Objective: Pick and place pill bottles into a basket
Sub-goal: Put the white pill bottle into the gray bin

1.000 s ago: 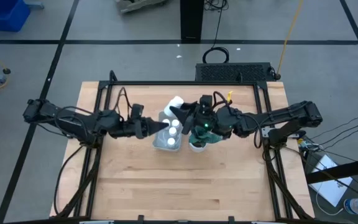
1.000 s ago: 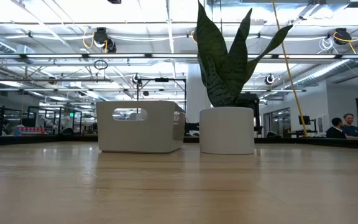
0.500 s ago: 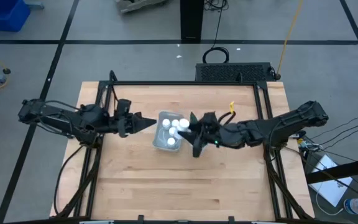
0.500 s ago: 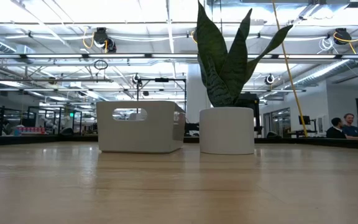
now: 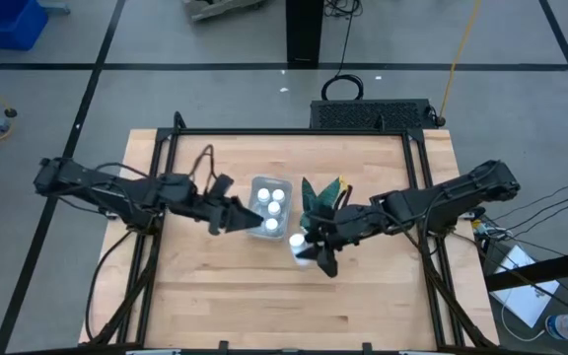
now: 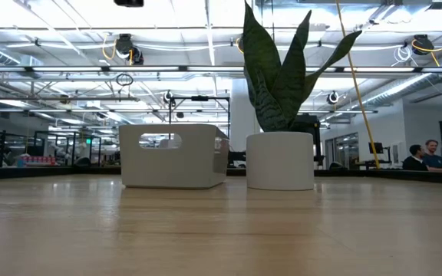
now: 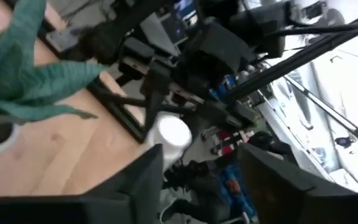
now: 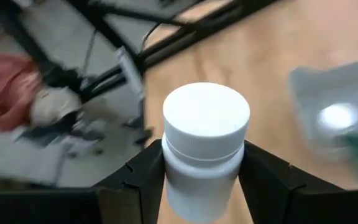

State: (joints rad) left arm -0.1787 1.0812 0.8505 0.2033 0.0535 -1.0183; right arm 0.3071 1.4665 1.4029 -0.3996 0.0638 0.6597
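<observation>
The pale basket (image 5: 270,208) stands mid-table with several white pill bottles (image 5: 275,202) upright inside it; in the low view the basket (image 6: 173,157) rests flat on the wood. One more pill bottle (image 8: 204,143) is in my right gripper (image 5: 304,248), just off the basket's near right corner. My left gripper (image 5: 241,217) stands open at the basket's left near side, nothing between its fingers (image 7: 143,180). My right gripper pinches the bottle's body just below the cap (image 8: 199,177) between its two fingers, one on each opposite side. It comes from the table's right, slanting down. The bottle is lifted clear of the table, its white cap (image 8: 207,115) free beyond the fingers.
A green spiky plant (image 5: 321,197) in a white pot (image 6: 280,159) stands right beside the basket's right side, close to my right arm. Dark frame rails (image 5: 156,247) run along the table's left, right and far edges. Bare wood (image 5: 284,306) lies toward the near edge.
My right gripper has carried its bottle from over the basket's far end toward the table's near edge, sinking and tipping downward. My left gripper drew back left from the basket, then came back toward its near left side, and its fingers have spread apart.
</observation>
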